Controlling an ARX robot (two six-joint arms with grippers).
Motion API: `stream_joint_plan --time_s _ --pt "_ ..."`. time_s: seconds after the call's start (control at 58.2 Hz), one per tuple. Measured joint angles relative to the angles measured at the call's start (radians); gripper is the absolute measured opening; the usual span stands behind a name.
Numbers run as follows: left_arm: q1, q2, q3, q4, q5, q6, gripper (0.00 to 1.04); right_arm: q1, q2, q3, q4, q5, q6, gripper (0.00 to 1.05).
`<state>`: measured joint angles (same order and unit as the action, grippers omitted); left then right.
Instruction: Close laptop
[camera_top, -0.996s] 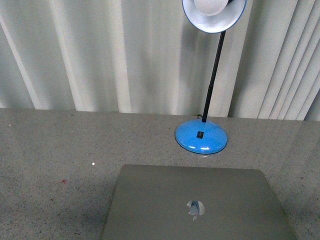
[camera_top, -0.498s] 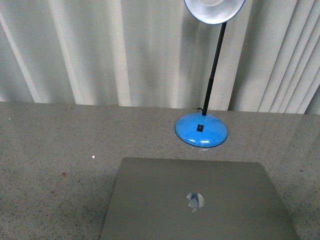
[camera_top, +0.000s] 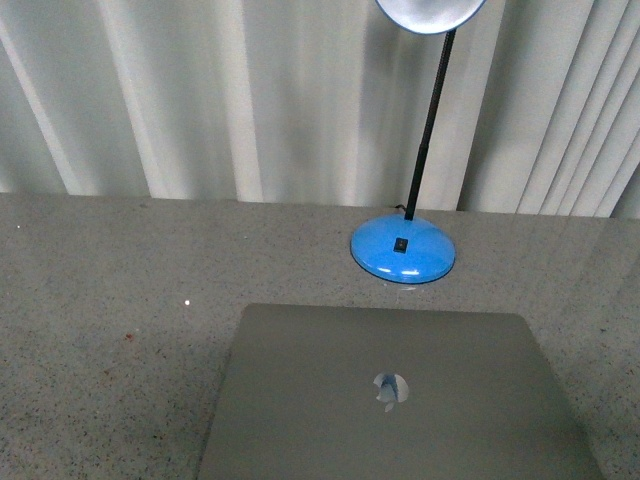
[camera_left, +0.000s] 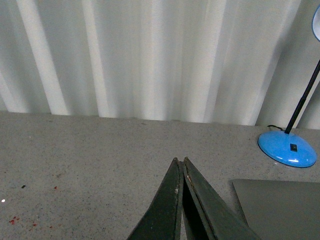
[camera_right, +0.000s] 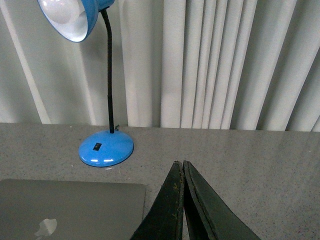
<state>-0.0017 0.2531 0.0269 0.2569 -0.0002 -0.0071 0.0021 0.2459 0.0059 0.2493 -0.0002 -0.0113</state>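
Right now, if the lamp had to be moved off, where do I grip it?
Probably the black neck, low down near the base, coming in level from the right arm's side. The neck is thin and upright, so jaws can close across it; the base is a broad, low dome with no edge to pinch. The right gripper is shut and must open first.

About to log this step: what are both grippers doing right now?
Left gripper: shut, holding nothing, above the table beside the laptop.
Right gripper: shut, holding nothing.
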Motion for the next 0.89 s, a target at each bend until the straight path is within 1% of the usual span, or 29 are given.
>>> stream_joint_plan --time_s 0.258,0.275,0.343,0.395,0.635,0.652,0.67,0.704,0.721,0.755,0.773,0.807,0.841,0.876,0.893 --pt "0.0 -0.075 0.0 -0.075 0.0 0.0 0.04 0.0 -0.072 0.0 -0.073 0.0 0.0 0.03" --pt "0.0 -0.085 0.0 -0.084 0.0 0.0 0.04 0.0 -0.098 0.0 -0.099 0.0 0.0 0.03" --pt "0.0 -0.179 0.0 -0.212 0.002 0.0 0.04 0.0 -0.195 0.0 -0.232 -0.001 0.0 0.03" --pt "0.0 -0.231 0.0 -0.251 0.0 0.0 0.04 0.0 -0.232 0.0 -0.243 0.0 0.0 0.03" --pt "0.0 -0.25 0.0 -0.256 0.0 -0.001 0.04 0.0 -0.241 0.0 -0.249 -0.001 0.0 0.03" --pt "0.0 -0.25 0.0 -0.256 0.0 0.0 0.08 0.0 -0.241 0.0 -0.249 -0.001 0.0 0.03" --pt "0.0 -0.25 0.0 -0.256 0.0 0.0 0.11 0.0 -0.241 0.0 -0.249 -0.001 0.0 0.06" --pt "0.0 -0.25 0.0 -0.256 0.0 0.0 0.18 0.0 -0.241 0.0 -0.249 -0.001 0.0 0.13" --pt "0.0 -0.25 0.0 -0.256 0.0 0.0 0.24 0.0 -0.241 0.0 -0.249 -0.001 0.0 0.18" --pt "0.0 -0.25 0.0 -0.256 0.0 0.0 0.29 0.0 -0.241 0.0 -0.249 -0.001 0.0 0.25" --pt "0.0 -0.25 0.0 -0.256 0.0 0.0 0.32 0.0 -0.241 0.0 -0.249 -0.001 0.0 0.27" --pt "0.0 -0.25 0.0 -0.256 0.0 0.0 0.4 0.0 -0.241 0.0 -0.249 -0.001 0.0 0.34" --pt "0.0 -0.25 0.0 -0.256 0.0 0.0 0.45 0.0 -0.241 0.0 -0.249 -0.001 0.0 0.38" --pt "0.0 -0.25 0.0 -0.256 0.0 0.0 0.5 0.0 -0.241 0.0 -0.249 -0.002 0.0 0.46" --pt "0.0 -0.25 0.0 -0.256 0.0 0.0 0.54 0.0 -0.241 0.0 -0.249 -0.001 0.0 0.48"
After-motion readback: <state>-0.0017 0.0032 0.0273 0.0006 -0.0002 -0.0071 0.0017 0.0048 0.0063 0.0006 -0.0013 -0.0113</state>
